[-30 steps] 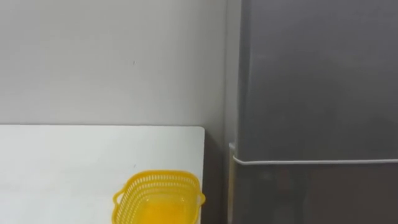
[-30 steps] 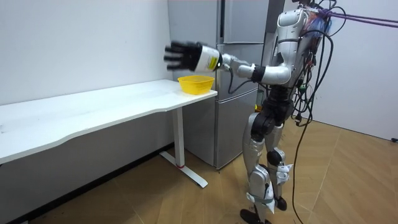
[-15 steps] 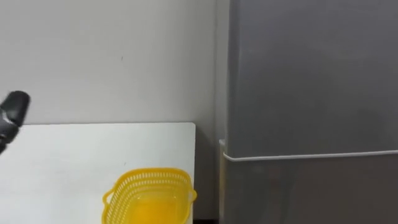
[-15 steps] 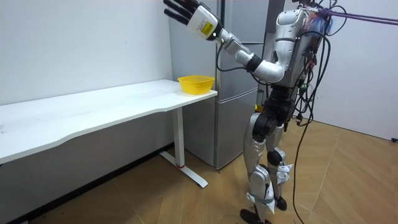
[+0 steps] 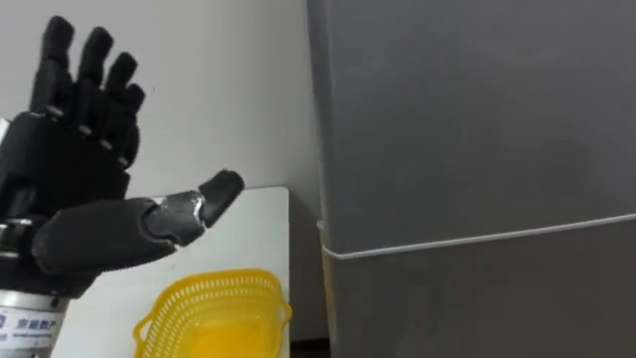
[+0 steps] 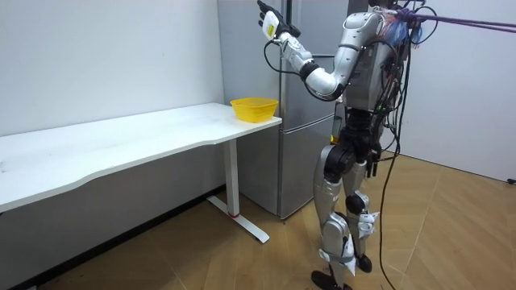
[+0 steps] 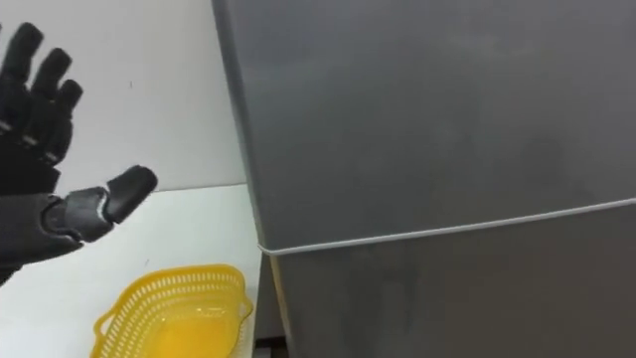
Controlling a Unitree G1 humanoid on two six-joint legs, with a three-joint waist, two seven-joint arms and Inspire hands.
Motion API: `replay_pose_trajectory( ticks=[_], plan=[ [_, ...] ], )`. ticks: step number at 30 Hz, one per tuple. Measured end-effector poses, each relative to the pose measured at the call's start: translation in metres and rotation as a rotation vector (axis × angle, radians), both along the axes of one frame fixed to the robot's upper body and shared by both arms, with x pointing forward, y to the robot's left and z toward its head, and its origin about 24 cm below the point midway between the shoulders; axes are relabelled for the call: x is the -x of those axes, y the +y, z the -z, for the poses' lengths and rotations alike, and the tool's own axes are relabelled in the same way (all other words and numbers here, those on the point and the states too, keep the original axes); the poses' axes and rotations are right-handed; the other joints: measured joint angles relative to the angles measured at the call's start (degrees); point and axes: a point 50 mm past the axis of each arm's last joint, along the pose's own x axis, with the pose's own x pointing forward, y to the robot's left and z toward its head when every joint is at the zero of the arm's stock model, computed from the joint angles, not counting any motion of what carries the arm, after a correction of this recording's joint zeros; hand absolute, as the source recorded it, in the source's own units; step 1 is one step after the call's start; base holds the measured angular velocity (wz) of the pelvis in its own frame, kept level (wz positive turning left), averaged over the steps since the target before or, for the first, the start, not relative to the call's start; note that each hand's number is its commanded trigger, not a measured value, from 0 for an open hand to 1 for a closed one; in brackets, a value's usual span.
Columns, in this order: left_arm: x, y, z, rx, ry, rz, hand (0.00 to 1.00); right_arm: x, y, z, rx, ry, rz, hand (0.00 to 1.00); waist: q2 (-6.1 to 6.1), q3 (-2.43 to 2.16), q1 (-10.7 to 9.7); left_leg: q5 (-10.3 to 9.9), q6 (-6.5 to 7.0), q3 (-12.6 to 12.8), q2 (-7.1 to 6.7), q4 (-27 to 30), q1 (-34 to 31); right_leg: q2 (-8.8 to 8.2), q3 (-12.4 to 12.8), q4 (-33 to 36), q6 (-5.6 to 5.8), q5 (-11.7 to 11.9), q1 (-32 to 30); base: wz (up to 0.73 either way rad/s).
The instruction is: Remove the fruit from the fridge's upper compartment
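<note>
Grey fridge (image 5: 477, 119) takes the right side of the eye views. We note its upper door (image 7: 417, 109) closed, w/ a pale seam (image 5: 477, 239) dividing it from the lower door (image 5: 477, 298). Contents sit behind the closed door, so we cannot tell what is inside.

L hand (image 5: 75, 189) is raised at the left of the eye views in front of the wall (image 5: 229, 89): fingers straight and spread, pointing up, thumb extended toward the fridge, holding nothing. We see a clear gap btwn thumb tip and fridge edge.

Below the hand, a yellow basket (image 5: 214, 308) sits on the white bench (image 5: 266, 224), at the end nearest the fridge.

Room view: robot stands upright facing the fridge, just beside the bench end, L arm lifted w/ the hand at upper-door height.
</note>
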Motion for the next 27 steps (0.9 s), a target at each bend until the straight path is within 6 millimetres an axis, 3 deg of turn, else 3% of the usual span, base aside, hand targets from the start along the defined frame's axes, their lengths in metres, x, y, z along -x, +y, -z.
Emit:
replay_pose_trajectory(
  ticks=[6, 11, 18, 27],
  plan=[
    [-0.001, -0.011, 0.005, -0.069, 0.028, 0.093, 0.0, 0.001, -0.002, 0.0, -0.001, 0.012, -0.001, 0.0, 0.04, 0.1, -0.8, 0.0, 0.0, 0.5, -0.01, 0.0, 0.0, 0.02, 0.6, 0.1, 0.0, 0.0, -0.6, -0.04],
    [-0.002, -0.019, 0.008, -0.115, 0.038, 0.132, 0.0, 0.008, -0.002, 0.0, 0.003, 0.049, 0.004, 0.0, 0.69, -0.09, -1.3, 0.0, 0.0, 1.9, 0.06, 0.1, 0.1, -0.05, 0.9, 0.1, 0.08, 0.0, -0.7, -0.01],
    [-0.003, -0.035, 0.016, -0.137, 0.084, 0.218, 0.0, 0.0, -0.003, -0.001, 0.026, 0.026, 0.005, 0.0, 1.19, -0.03, -3.2, 0.0, 0.01, 1.9, 0.17, -0.1, 0.0, 0.1, 0.7, 0.0, 0.07, 0.1, -0.6, 0.0],
    [-0.003, -0.046, 0.015, -0.158, 0.07, 0.287, 0.0, -0.004, -0.001, 0.0, 0.028, 0.031, -0.015, 0.0, 1.08, 0.49, -3.3, 0.0, 0.01, 2.0, 0.13, -0.3, 0.0, 0.02, 0.6, -0.1, 0.08, 0.1, -0.6, 0.0]
  ],
)
